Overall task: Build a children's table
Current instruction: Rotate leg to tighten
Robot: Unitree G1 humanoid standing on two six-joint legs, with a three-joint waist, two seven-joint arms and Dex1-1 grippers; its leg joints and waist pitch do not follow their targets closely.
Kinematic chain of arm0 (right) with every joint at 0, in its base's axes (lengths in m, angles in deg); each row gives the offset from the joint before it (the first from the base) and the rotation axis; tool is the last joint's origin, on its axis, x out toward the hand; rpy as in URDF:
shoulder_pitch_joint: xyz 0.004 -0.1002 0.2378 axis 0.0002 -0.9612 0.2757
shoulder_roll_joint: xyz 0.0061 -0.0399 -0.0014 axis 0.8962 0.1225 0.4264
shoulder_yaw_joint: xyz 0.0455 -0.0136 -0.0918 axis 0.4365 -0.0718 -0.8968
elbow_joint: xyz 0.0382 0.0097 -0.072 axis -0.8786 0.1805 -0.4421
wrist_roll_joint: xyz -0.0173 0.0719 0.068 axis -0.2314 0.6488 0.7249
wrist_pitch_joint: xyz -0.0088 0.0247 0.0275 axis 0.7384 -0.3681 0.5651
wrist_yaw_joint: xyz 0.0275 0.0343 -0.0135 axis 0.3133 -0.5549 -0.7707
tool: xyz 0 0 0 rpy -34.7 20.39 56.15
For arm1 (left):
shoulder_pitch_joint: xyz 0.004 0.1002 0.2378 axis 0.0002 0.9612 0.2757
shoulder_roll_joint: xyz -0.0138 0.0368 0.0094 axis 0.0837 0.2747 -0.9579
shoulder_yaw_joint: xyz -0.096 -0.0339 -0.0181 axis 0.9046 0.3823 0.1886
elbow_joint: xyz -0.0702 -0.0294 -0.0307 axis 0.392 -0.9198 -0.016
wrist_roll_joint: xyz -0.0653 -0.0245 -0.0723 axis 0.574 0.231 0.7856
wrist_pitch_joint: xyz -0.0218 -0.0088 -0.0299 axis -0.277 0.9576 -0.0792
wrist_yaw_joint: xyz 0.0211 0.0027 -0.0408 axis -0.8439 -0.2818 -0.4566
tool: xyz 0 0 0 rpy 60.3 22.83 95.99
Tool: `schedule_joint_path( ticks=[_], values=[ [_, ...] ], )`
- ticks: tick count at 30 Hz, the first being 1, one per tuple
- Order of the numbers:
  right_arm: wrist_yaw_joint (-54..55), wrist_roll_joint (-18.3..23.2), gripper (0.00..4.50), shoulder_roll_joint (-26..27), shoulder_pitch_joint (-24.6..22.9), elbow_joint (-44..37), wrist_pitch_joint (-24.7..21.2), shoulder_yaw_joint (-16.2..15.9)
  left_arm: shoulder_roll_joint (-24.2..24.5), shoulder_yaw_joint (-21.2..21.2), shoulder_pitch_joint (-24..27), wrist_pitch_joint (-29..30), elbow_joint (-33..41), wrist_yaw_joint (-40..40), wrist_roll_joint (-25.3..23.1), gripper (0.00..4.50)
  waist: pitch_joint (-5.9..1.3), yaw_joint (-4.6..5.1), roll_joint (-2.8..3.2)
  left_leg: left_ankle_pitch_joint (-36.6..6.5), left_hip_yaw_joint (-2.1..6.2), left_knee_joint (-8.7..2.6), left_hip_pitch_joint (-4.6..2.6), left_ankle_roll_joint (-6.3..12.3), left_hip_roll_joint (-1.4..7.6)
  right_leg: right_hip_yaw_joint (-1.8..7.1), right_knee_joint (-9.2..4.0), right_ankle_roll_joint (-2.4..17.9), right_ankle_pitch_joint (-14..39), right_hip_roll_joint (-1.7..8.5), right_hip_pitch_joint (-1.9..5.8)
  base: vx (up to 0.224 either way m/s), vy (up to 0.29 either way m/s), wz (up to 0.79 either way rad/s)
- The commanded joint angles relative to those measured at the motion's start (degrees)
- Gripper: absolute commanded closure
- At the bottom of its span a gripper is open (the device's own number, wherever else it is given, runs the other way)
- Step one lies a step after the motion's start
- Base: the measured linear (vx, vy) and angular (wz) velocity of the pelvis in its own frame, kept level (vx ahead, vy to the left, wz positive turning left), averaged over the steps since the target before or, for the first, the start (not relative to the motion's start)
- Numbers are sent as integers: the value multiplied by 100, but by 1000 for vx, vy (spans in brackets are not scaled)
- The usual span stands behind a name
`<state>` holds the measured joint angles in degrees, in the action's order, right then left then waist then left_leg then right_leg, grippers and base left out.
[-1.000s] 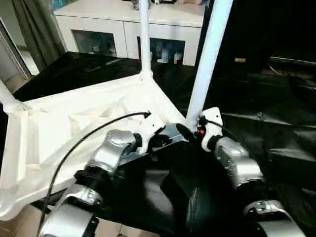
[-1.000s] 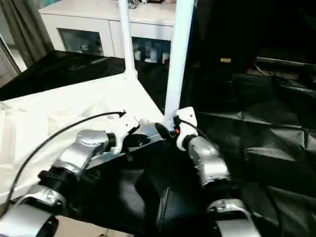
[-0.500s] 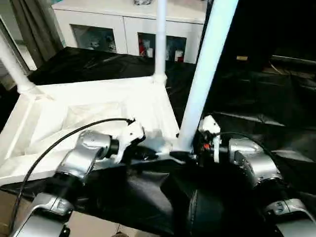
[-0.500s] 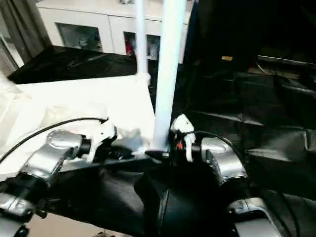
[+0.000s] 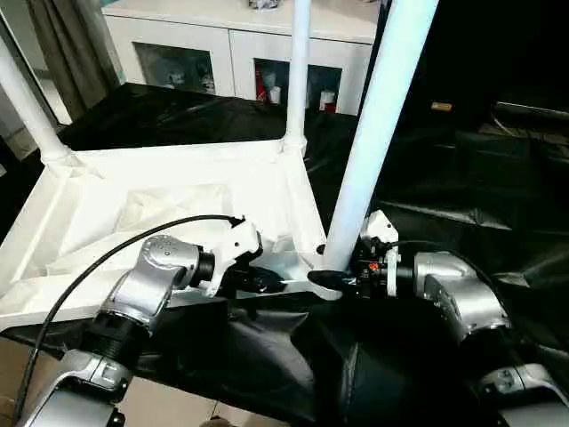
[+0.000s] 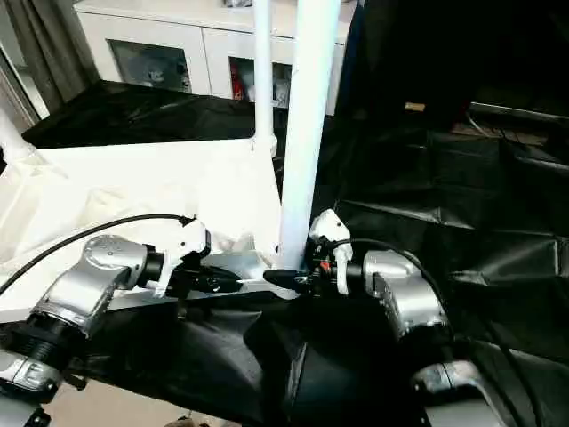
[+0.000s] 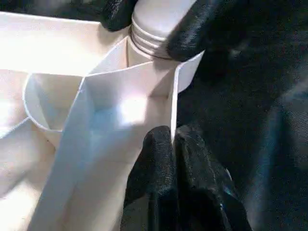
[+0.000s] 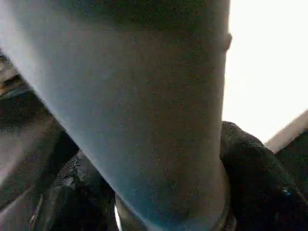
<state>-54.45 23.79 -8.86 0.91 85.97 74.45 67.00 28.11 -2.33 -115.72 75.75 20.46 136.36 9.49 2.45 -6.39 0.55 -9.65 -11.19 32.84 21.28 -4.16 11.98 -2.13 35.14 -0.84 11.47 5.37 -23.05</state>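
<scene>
The white table top (image 5: 178, 191) lies upside down on the black-draped work table. White legs stand up from its far corner (image 5: 298, 62), its left corner (image 5: 27, 98) and its near right corner (image 5: 378, 124). My left gripper (image 5: 267, 283) is shut on the top's thin rim beside that near corner; the left wrist view shows its fingers (image 7: 159, 159) pinching the rim wall. My right gripper (image 5: 333, 283) is shut around the base of the near leg (image 8: 144, 96), where it meets the corner socket (image 7: 154, 24). One black finger (image 8: 255, 173) presses on each side of the tube.
A white glass-door cabinet (image 5: 204, 53) stands behind the work table, with a curtain (image 5: 62, 44) at the far left. Wrinkled black cloth (image 5: 462, 196) covers the table to the right. A black cable (image 5: 89, 267) loops over my left forearm. The table top's near left part overhangs the work table's front edge.
The head view has shifted. The table top has swung round and now lies more level. Both grippers keep their holds at the near right corner, with the near leg still upright.
</scene>
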Motion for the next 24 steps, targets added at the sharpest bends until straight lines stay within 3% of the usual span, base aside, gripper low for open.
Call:
schedule_joint_path(
  ticks=[1, 3, 5, 10, 12, 13, 16, 20, 21, 24],
  values=[
    [449, -228, 181, 215, -65, 151, 79, -143, -275, 185, -212, -24, -190, -685, 33, 450, -322, 24, -67, -1245, 27, -358, -77, 134, 92, 147, -400, 1360, 868, 223, 246, 0, 0, 0],
    [1214, -289, 181, 502, -41, 326, 43, 22, -559, 316, -380, 36, -412, -1299, -30, 450, -301, 41, -94, -1510, 45, -394, -99, 1, 88, 159, -467, 1164, 1473, 243, 235, 0, 0, 0],
    [1498, -302, 182, 631, -27, 389, -13, 74, -679, 348, -449, 62, -492, -1552, -67, 450, -307, 43, -84, -1515, 55, -401, -109, -32, 90, 165, -478, 1098, 1569, 248, 228, 0, 0, 0],
    [2614, -359, 183, 1254, 83, 596, -227, 165, -1243, 426, -708, 162, -820, -2544, -194, 450, -332, 45, -88, -1235, 47, -375, -88, 31, 66, 171, -442, 1091, 1064, 217, 238, 0, 0, 0],
    [2952, -419, 183, 1553, 208, 743, -169, 124, -1471, 405, -783, 135, -892, -2693, -185, 450, -348, 51, -43, -1114, 47, -365, -74, 53, 48, 167, -427, 1129, 845, 211, 241, 0, 0, 0],
    [2923, -425, 183, 1593, 221, 747, -125, 97, -1500, 387, -791, 137, -891, -2692, -195, 450, -351, 52, -55, -1096, 44, -361, -72, 69, 44, 163, -426, 1135, 804, 210, 250, 0, 0, 0],
    [2723, -278, 113, 1664, 255, 719, -88, 133, -1509, 323, -796, 123, -853, -2552, -210, 450, -355, 37, -17, -1140, 43, -358, -63, 168, 46, 159, -440, 1114, 810, 220, 258, 0, 0, 0],
    [2241, -149, 83, 1504, 261, 541, -146, 106, -1326, 217, -724, 2, -728, -2083, -159, 450, -354, 55, -3, -1281, 57, -379, -64, 131, 58, 150, -449, 1095, 927, 209, 260, 0, 0, 0],
    [1816, -194, 69, 1232, 212, 405, -77, -38, -1168, 177, -651, -76, -655, -1775, -157, 450, -358, 71, 17, -1271, 58, -373, -60, 129, 58, 149, -442, 1121, 814, 202, 263, 0, 0, 0],
    [1188, -140, 60, 864, 119, 169, -73, -185, -957, 120, -533, -131, -507, -1356, -122, 450, -380, 62, -4, -1040, 37, -331, -47, 284, 59, 142, -388, 1241, 264, 190, 293, 0, 0, 0]
  ],
)
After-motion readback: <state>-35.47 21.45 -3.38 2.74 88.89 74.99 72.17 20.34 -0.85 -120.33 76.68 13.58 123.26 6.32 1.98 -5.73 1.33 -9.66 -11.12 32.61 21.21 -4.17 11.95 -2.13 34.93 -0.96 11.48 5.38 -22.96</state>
